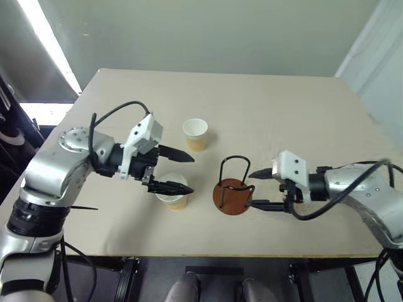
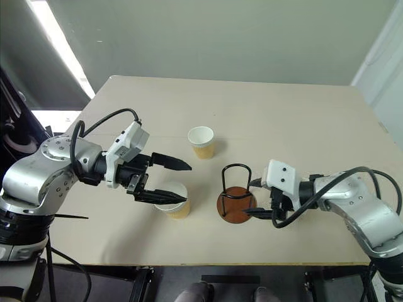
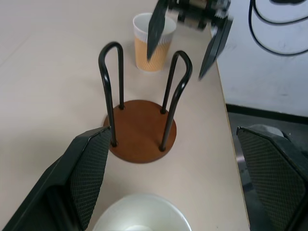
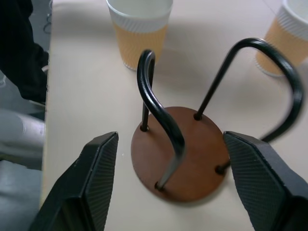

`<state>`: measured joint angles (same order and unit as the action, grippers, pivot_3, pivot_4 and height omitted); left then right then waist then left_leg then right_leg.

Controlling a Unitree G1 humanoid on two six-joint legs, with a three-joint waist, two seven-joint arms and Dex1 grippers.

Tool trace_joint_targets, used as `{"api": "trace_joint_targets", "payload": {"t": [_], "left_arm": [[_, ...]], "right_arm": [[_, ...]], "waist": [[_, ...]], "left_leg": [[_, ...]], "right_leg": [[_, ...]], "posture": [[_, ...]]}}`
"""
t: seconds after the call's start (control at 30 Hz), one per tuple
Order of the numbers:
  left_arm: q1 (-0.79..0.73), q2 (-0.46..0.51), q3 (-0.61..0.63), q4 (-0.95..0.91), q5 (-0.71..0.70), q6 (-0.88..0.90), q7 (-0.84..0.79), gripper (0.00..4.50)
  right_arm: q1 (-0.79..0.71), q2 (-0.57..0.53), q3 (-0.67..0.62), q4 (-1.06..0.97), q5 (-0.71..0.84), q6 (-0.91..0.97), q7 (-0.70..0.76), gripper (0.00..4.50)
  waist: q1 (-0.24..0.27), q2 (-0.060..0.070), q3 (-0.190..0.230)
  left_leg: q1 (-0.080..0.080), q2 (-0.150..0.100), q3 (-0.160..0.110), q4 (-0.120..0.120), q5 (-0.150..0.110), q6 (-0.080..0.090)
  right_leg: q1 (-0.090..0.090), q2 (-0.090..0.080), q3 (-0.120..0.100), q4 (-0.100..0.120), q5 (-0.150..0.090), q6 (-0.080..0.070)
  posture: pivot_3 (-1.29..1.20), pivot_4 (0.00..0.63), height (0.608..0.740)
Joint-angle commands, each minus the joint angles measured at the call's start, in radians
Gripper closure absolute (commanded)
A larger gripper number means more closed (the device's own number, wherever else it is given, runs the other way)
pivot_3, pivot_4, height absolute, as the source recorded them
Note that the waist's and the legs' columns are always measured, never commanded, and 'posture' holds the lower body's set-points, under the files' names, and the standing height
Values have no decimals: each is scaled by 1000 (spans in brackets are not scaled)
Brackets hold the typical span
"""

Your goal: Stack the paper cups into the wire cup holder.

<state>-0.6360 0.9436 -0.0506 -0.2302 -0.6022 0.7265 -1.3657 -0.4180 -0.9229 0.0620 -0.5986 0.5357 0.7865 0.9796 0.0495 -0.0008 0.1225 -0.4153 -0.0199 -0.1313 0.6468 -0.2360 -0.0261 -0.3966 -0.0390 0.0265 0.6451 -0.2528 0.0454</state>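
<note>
— Where do we stand?
— Wire cup holder centre frame, empty; nearest paper cup lower left, under our spread left gripper.
— Right gripper?
— Parted, holding nothing. We close squarely around the cup wall.

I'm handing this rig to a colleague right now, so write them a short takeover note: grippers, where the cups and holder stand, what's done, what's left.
Left gripper: open, holding nothing, hanging over the near paper cup.
Right gripper: open, holding nothing, its fingers to the right of the wire cup holder.
Holder: upright on the table near the front edge, no cup between its loops.
Cups: three in sight, all upright on the table, the near one left of the holder, another right of it, the far paper cup further back.
Done: no cup stacked yet.
Left: pick up each cup and seat it in the holder.
</note>
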Motion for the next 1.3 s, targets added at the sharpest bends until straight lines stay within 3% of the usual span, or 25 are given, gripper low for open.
{"api": "trace_joint_targets", "payload": {"t": [0.03,0.33,0.63,0.9,1.3], "left_arm": [[23,43,64,-63,-14,-32,-10,0],[45,112,133,-152,15,-88,51,0],[109,206,205,-279,-33,-11,98,0],[243,279,193,-325,77,-97,124,0],[237,320,83,-322,216,-201,116,0]], "right_arm": [[-28,-17,-109,-46,96,49,-1,923],[-166,-26,-173,-6,259,156,-7,923],[-245,-71,-177,26,409,229,48,923],[-327,-87,-134,77,378,159,124,923],[-374,-130,-105,151,304,122,187,923]], "waist": [[-1,0,0],[-6,0,0],[-12,0,0],[-15,0,0],[-15,0,0]], "left_leg": [[0,0,0,0,0,0],[1,0,0,0,0,0],[0,0,0,0,0,0],[0,0,0,0,0,0],[-3,0,0,0,-2,-1]], "right_leg": [[0,0,0,0,0,0],[0,0,0,0,0,0],[-1,0,0,0,0,0],[-1,0,0,1,0,-1],[-5,0,0,2,-1,-2]], "posture": [[0,150,740],[0,150,740],[0,150,740],[0,150,740],[0,150,740]]}}
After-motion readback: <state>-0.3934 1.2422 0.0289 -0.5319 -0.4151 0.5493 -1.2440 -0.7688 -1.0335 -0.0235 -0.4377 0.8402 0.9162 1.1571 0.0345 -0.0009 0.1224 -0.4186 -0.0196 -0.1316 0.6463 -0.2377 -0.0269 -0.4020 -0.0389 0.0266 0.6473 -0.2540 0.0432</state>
